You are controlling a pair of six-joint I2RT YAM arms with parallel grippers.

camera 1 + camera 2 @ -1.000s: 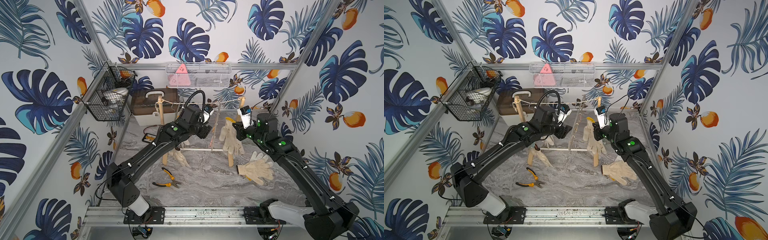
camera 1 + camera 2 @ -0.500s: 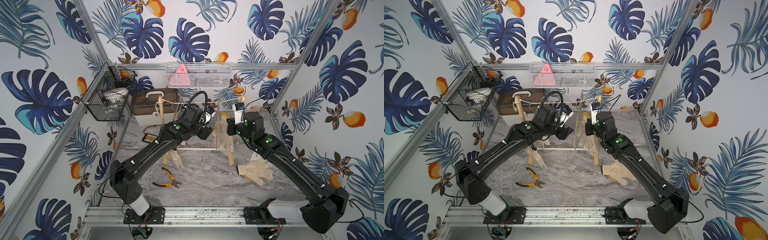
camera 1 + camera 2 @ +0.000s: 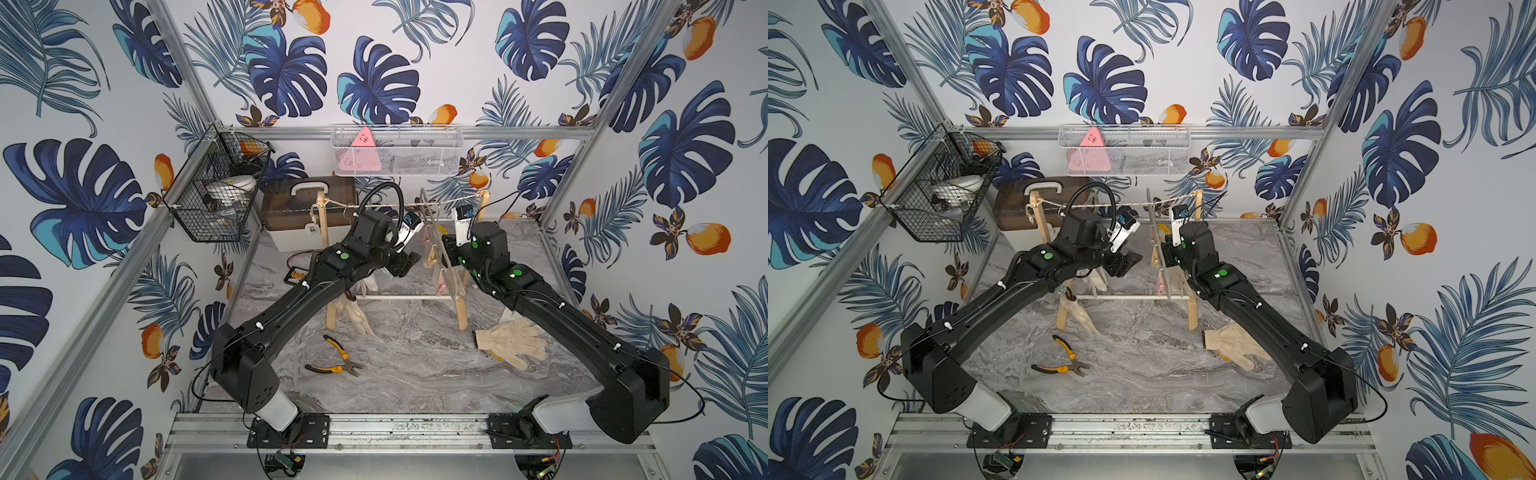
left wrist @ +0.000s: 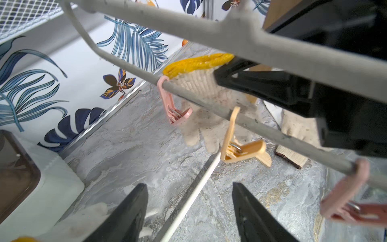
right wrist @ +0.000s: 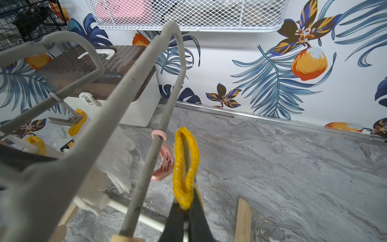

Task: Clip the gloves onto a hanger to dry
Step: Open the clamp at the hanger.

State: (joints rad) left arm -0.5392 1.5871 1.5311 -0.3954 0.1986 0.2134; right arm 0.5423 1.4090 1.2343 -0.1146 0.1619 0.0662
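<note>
Grips one glove (image 5: 178, 167) by its yellow cuff with the right gripper (image 5: 185, 213), fingers (image 5: 199, 228) squeezed shut on it. Holds the cuff up just beside the grey bar of the hanger (image 5: 147, 167), close to a pink clip (image 5: 165, 165). Has swung in from the right since a second ago — was already near the hanger then. Keeps the left gripper (image 4: 189, 184) near the hanger like before, fingers (image 4: 134, 209) wide apart. Leaves bare grey table (image 3: 415, 374) in front, with another glove (image 3: 513, 340) lying flat by the right arm and pliers (image 3: 343, 365) nearer the left arm. Shows a small lock picture (image 5: 89, 98) on the box (image 5: 138, 104) by the back wall
</note>
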